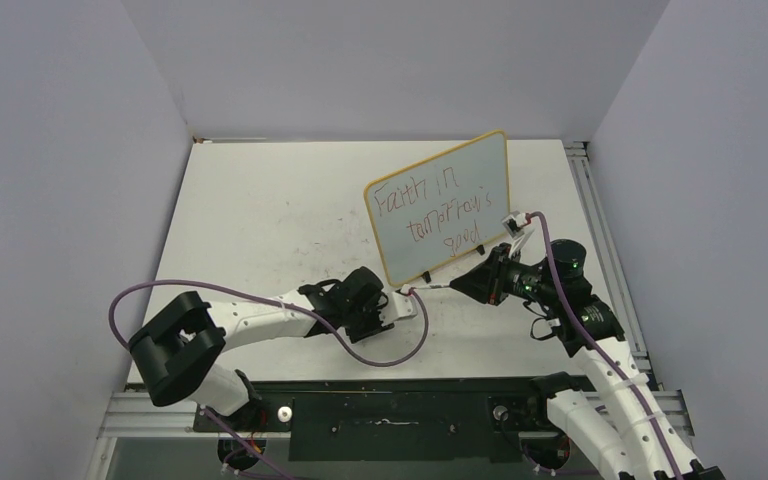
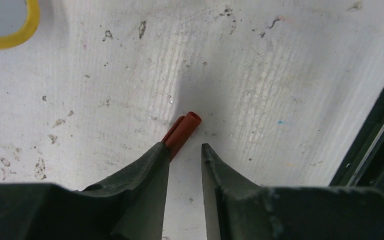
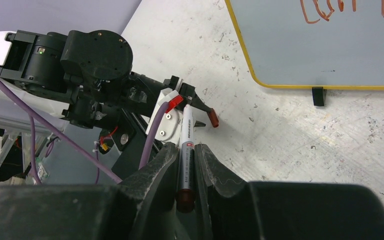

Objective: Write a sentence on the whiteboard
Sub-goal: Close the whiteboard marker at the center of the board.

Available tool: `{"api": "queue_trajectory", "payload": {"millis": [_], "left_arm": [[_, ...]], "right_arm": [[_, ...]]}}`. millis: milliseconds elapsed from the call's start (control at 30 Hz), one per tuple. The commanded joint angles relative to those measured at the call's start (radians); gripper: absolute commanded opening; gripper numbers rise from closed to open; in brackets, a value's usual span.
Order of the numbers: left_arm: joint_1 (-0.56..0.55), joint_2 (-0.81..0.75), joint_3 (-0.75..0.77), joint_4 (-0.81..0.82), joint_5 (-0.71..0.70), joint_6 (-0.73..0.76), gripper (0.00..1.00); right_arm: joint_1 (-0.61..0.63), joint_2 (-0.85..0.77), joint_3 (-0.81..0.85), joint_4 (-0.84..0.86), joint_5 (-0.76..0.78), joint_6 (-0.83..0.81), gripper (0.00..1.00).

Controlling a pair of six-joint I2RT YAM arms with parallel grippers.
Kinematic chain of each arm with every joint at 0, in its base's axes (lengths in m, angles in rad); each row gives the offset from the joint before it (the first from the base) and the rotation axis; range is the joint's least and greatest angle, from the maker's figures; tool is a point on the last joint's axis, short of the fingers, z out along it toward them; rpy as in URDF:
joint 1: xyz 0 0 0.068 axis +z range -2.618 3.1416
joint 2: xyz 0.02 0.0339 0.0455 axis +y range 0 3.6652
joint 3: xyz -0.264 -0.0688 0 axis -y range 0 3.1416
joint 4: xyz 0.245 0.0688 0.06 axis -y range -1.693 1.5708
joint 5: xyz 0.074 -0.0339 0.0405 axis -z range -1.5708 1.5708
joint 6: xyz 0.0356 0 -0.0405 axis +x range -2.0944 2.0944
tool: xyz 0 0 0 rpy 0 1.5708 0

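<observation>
The whiteboard (image 1: 485, 165) is being shown standing on the table (image 1: 260, 220), leaning back on its black feet, one foot (image 3: 318, 96) being seen under the yellow frame in the right wrist view. The sentence (image 1: 440, 212) is being displayed on it in three reddish-brown lines, reading roughly "Faith in tomorrow's good".

Just in front of the whiteboard's bottom edge, a white marker (image 3: 186, 135) with a dark red-brown end is being clamped between the jaws of the right gripper (image 3: 185, 150). Its other end is being pointed away from the whiteboard's bottom edge, toward the left arm.

Beside the whiteboard's lower left corner, the left gripper (image 2: 184, 146) is being held low over the table with its jaws parted and nothing being gripped in the gap. A small red cap (image 2: 184, 131) is being shown at the tip of one finger (image 2: 152, 160), partly hidden behind it; whether the two are touching cannot be told. A corner of the whiteboard's frame is being caught at the edge of the left wrist view.
</observation>
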Motion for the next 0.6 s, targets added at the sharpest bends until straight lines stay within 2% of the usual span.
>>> {"api": "queue_trajectory", "payload": {"millis": [0,100,267,400,567], "left_arm": [[-0.005,0.022,0.055,-0.071,0.075,-0.024,0.24],[-0.017,0.017,0.069,-0.079,0.054,-0.039,0.20],[-0.022,0.031,0.123,-0.148,0.037,-0.102,0.20],[-0.022,0.032,0.121,-0.143,0.019,-0.114,0.38],[-0.022,0.039,0.097,-0.081,0.006,-0.083,0.44]], "right_arm": [[-0.009,-0.024,-0.006,0.049,-0.013,0.007,0.05],[-0.009,-0.026,-0.008,0.047,-0.011,0.008,0.05],[-0.010,-0.031,-0.006,0.045,-0.002,0.008,0.05],[-0.011,-0.029,-0.004,0.046,-0.001,0.007,0.05],[-0.009,-0.032,0.001,0.035,0.003,0.004,0.05]]}}
